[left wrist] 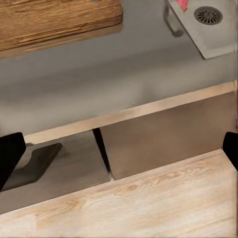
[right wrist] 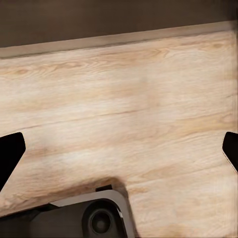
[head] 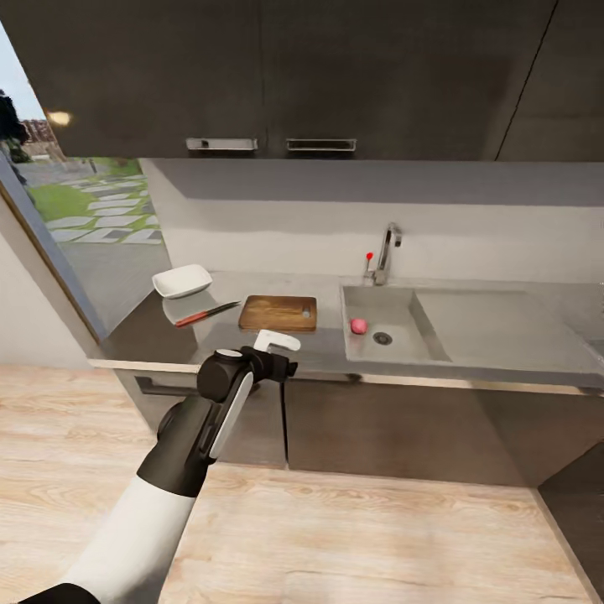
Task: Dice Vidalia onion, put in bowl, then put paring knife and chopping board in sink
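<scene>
Small pinkish-red round onion (head: 358, 325) lying on the floor of the grey rectangular recessed sink (head: 419, 335), close to the basin's left wall and just beside the round dark drain (head: 382, 338); same onion a pink sliver at the frame edge in the left wrist view (left wrist: 182, 4), next to the drain (left wrist: 208, 15). Curved chrome faucet (head: 387, 250) with a small red knob (head: 368, 255) standing behind the sink. Flat drainboard (head: 495, 323) stretching away on the sink's right.

Left of the sink, near it, rectangular dark-brown wooden chopping board (head: 278, 313) flat on the long dark-grey glossy countertop (head: 327, 348). Farther left of the sink, slim paring knife with red handle and dark blade (head: 206, 315), lying apart from the board. Beyond the knife, white shallow squarish bowl (head: 182, 281).

Left gripper (head: 281, 353) raised in front of the counter edge, left of the sink; fingers (left wrist: 10, 153) spread wide, nothing between them. Right gripper (right wrist: 119, 153) over light wooden plank floor (right wrist: 129, 99), fingers likewise wide apart, holding nothing.
</scene>
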Robot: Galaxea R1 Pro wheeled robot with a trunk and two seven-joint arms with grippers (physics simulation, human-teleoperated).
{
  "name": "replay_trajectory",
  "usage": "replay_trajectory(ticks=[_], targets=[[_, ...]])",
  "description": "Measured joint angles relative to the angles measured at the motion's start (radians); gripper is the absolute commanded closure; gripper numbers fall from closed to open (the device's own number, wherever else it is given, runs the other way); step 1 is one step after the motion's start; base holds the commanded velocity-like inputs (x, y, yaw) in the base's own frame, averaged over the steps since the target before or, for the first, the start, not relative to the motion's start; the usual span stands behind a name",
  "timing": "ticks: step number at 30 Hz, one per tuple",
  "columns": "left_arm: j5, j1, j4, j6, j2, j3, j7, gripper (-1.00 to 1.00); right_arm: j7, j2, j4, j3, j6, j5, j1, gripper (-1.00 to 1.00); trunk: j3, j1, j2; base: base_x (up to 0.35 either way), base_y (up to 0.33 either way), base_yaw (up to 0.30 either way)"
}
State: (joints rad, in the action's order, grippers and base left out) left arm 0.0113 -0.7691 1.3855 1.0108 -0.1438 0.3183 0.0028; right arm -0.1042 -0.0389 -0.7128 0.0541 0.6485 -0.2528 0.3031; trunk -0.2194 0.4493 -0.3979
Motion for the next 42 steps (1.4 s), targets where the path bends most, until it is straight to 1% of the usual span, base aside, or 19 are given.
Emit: replay_trajectory(ticks=[16, 33, 37, 42], targets=[[0.000, 0.000, -0.011, -0.001, 0.000, -0.001, 0.000, -1.00, 0.000, 0.000, 0.001, 0.000, 0.000, 0.000, 0.000, -1.00, 0.000, 0.000, 0.000, 0.163, -0.293, 0.000], [0.000, 0.000, -0.035, -0.003, 0.001, -0.002, 0.000, -1.00, 0.000, 0.000, 0.000, 0.000, 0.001, 0.000, 0.000, -1.00, 0.000, 0.000, 0.000, 0.215, -0.267, 0.000], [0.000, 0.000, -0.053, -0.004, 0.001, -0.002, 0.001, -1.00, 0.000, 0.000, 0.001, 0.000, 0.000, 0.000, 0.000, -1.00, 0.000, 0.000, 0.000, 0.210, -0.274, 0.000], [0.000, 0.000, -0.075, -0.004, 0.002, -0.020, 0.001, -1.00, -0.001, 0.002, 0.035, 0.000, 0.000, -0.001, 0.000, -1.00, 0.000, 0.000, 0.000, 0.199, -0.275, 0.000]])
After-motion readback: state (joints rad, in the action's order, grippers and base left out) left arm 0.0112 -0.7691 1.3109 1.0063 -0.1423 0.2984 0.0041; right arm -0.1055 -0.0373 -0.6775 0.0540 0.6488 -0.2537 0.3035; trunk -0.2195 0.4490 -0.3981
